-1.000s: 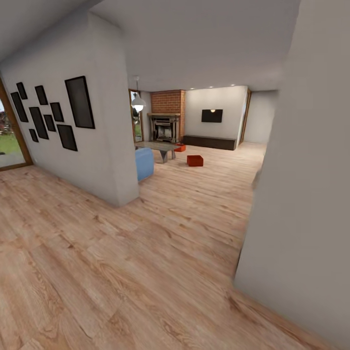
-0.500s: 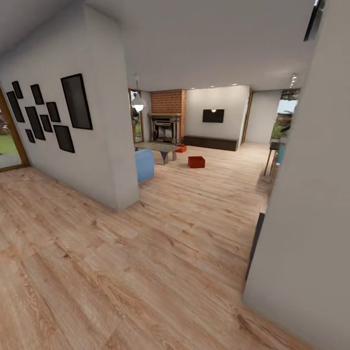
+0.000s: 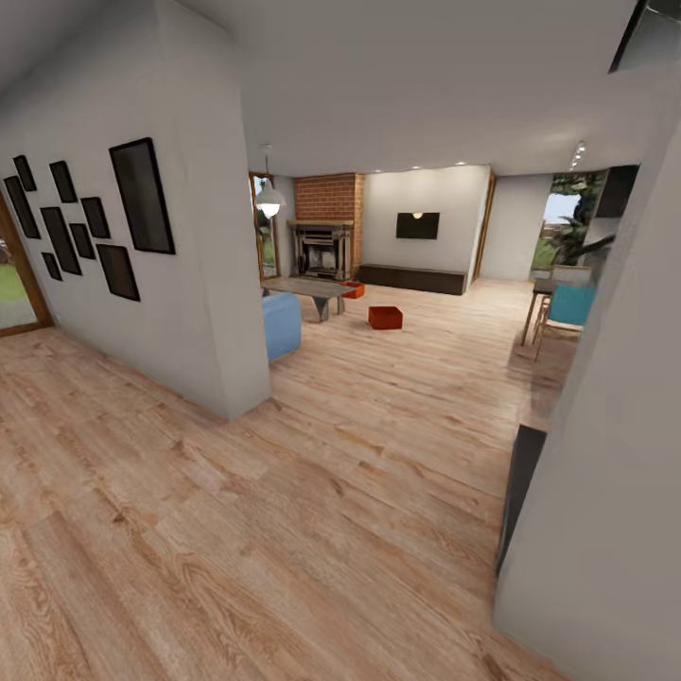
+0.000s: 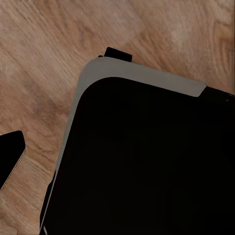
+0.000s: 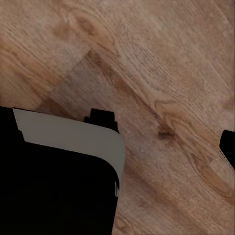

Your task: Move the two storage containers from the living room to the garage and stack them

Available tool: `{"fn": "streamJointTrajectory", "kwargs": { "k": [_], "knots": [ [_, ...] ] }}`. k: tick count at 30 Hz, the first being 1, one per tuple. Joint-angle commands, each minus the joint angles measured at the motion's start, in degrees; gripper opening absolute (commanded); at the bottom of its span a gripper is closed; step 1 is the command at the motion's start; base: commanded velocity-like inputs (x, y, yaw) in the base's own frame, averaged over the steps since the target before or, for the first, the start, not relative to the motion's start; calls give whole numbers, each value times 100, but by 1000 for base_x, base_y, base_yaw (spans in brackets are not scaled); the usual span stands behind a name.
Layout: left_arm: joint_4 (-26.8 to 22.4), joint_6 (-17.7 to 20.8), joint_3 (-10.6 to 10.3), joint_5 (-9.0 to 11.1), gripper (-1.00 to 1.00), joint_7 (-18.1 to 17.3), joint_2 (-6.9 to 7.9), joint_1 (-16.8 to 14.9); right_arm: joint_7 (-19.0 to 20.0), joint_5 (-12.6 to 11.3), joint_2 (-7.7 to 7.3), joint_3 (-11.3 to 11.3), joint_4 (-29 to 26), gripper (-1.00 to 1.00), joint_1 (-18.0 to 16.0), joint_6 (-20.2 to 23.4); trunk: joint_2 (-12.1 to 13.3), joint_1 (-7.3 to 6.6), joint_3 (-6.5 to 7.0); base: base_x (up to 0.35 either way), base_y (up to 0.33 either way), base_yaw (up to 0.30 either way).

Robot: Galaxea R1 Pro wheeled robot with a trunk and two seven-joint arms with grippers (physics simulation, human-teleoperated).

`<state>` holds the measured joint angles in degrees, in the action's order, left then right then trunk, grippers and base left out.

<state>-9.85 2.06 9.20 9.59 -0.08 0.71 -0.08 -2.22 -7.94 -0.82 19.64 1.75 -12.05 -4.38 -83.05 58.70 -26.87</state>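
Far down the hallway, the living room opens up around a red-brick fireplace (image 3: 323,248). One orange-red storage container (image 3: 385,317) sits on the wood-plank floor in front of it. The second storage container (image 3: 352,289) lies further back, beside the coffee table (image 3: 307,286). Both wrist views look down at wood planks and my own black, grey-edged base (image 4: 147,161) (image 5: 54,181). A dark tip (image 4: 10,156) pokes in at the edge of the left wrist view and another dark tip (image 5: 228,146) in the right wrist view. The garage is out of view.
A grey wall corner (image 3: 222,284) hung with black frames juts in on the left, with a blue sofa (image 3: 281,324) behind it. A grey wall (image 3: 605,492) with a dark panel (image 3: 518,492) stands close on the right. A teal chair (image 3: 567,307) sits beyond it.
The whole head view has shifted: the right wall has slid outward, uncovering the teal chair, a window and the dark panel. Both containers stay where they were.
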Motion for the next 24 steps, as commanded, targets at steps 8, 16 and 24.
{"fn": "streamJointTrajectory", "kwargs": {
  "k": [8,16,24],
  "knots": [
    [-8,23,2,60,100,-1,0,-1,-3,-59,3,49,19,100,-8,-36,-3,3,-6,323,59,0],
    [-8,19,2,60,100,-1,0,-1,-6,-59,-2,49,19,100,-6,-36,-3,3,-6,323,2,0],
    [-8,14,3,60,100,-1,0,-1,17,-63,-5,49,19,100,-7,-21,-3,3,-6,323,0,0]
  ]
}}
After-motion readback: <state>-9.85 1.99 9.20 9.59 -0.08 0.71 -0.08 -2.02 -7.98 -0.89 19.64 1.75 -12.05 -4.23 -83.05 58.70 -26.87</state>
